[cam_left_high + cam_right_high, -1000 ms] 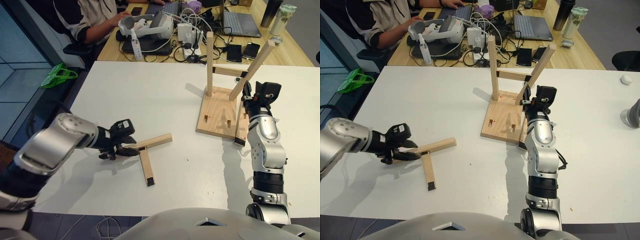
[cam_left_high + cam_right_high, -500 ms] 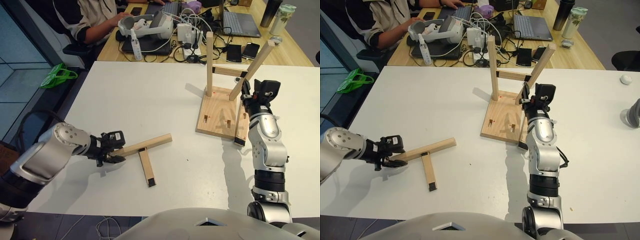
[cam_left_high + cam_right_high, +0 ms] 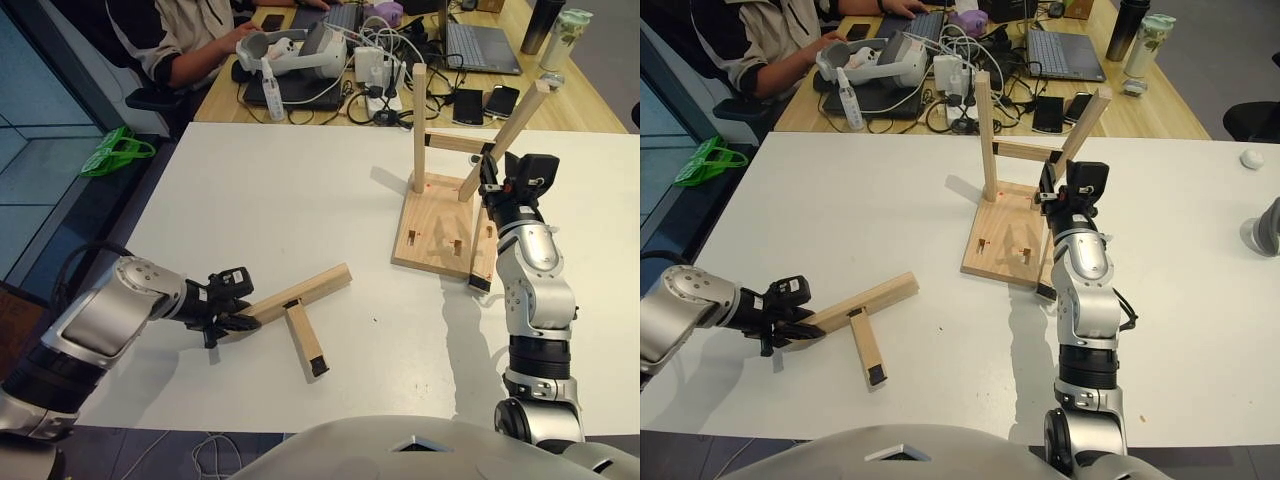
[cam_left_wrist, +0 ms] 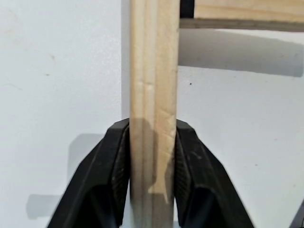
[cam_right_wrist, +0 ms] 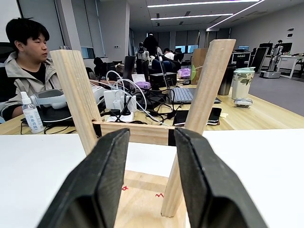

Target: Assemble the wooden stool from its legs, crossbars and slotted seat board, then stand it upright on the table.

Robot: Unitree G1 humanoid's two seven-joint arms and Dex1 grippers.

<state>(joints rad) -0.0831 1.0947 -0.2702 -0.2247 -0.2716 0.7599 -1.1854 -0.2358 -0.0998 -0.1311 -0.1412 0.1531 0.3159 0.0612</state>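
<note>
A T-shaped piece, a wooden leg (image 3: 300, 292) with a short crossbar (image 3: 305, 340) joined to it, lies on the white table at front left. My left gripper (image 3: 232, 318) is shut on the leg's near end; its black fingers (image 4: 114, 156) clamp the wood from both sides. At back right the slotted seat board (image 3: 435, 235) lies flat with two legs (image 3: 419, 125) and a crossbar (image 3: 455, 143) standing up from it. Another leg (image 3: 480, 258) lies along the board's right edge. My right gripper (image 3: 495, 185) hangs open just right of the upright legs, facing them, its fingers (image 5: 104, 190) holding nothing.
Behind the white table stands a wooden desk (image 3: 560, 100) crowded with laptops, cables, phones, a headset (image 3: 290, 48) and a bottle (image 3: 560, 35). A small white object (image 3: 1250, 157) and a grey object (image 3: 1265, 230) sit at the table's right side.
My left gripper moved to the leg's near end and shut on it. The T-shaped piece shifted toward the front right and turned a little. The right gripper edged closer to the upright legs.
</note>
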